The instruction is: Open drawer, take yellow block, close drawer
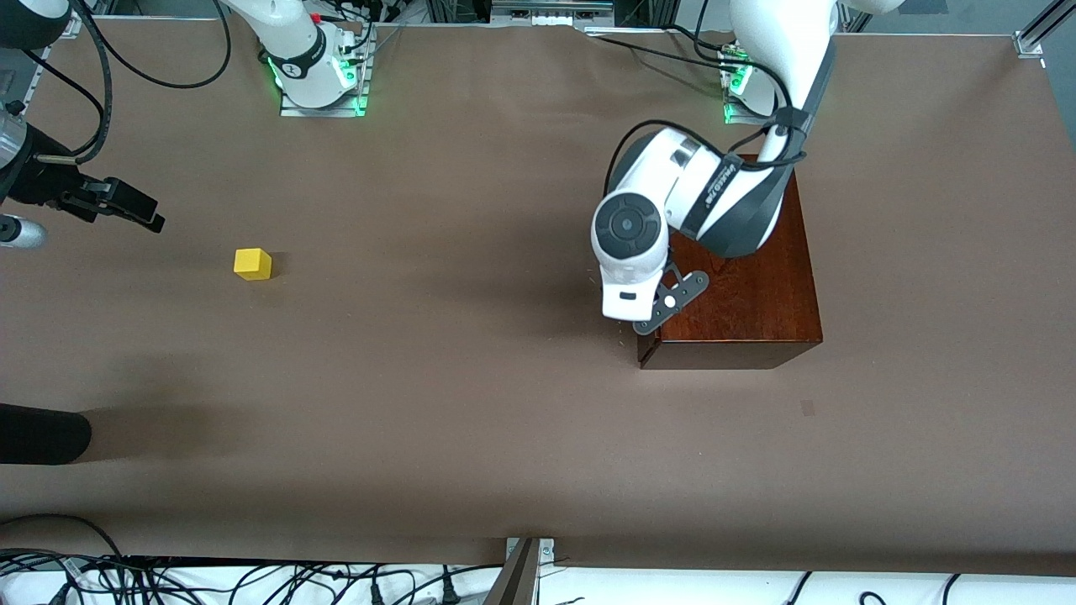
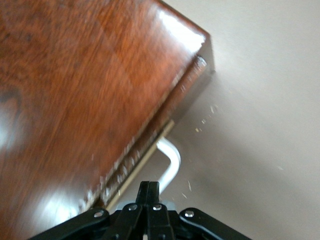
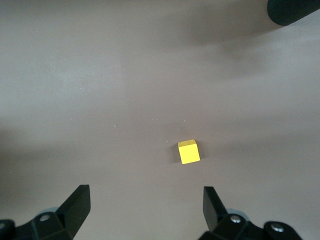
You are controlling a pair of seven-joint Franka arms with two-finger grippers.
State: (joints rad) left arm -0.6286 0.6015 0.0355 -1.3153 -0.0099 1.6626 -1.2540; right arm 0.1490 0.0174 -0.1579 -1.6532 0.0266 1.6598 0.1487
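The dark mahogany box stands toward the left arm's end of the table. Its drawer sits almost fully in, with only a thin pale strip showing at the gap. The drawer's white handle faces the right arm's end. My left gripper is shut with nothing in it, its tips right beside the handle; in the front view the wrist hides it. The yellow block lies on the bare table toward the right arm's end. My right gripper hovers open near the block, apart from it.
A black cylindrical object pokes in at the table's edge at the right arm's end, nearer the front camera than the block. Cables run along the front edge. Brown tabletop stretches between block and box.
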